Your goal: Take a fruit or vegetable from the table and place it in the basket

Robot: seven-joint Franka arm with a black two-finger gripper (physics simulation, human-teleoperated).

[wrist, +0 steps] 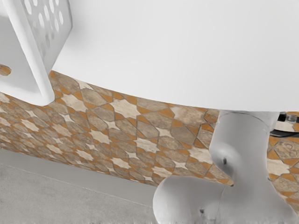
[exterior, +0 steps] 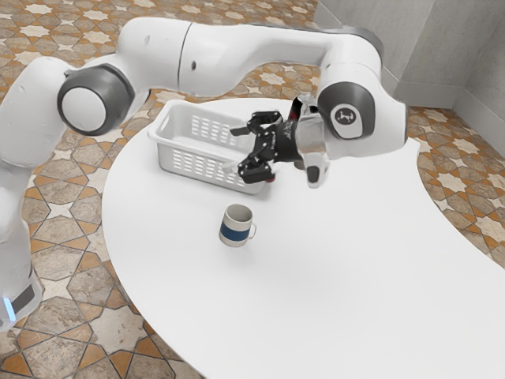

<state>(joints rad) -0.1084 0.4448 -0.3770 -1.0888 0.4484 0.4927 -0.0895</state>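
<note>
1. A red thing [exterior: 270, 180], probably the fruit, peeks from behind the end effector [exterior: 233, 149], near the basket [exterior: 189, 151]; long axis hidden.
2. The end effector gapes wide, gripping nothing; it likely must turn downward.
3. White surface [exterior: 331, 268], mug [exterior: 236, 229], tiled floor [wrist: 117, 135].

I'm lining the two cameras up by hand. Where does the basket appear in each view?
Exterior view: the basket is toward the exterior view's left, beyond the mug, partly behind the pincer.
Wrist view: cut off by the picture's edge, its rim beside the bare table.
Shared landmark: the patterned tile floor.
</note>
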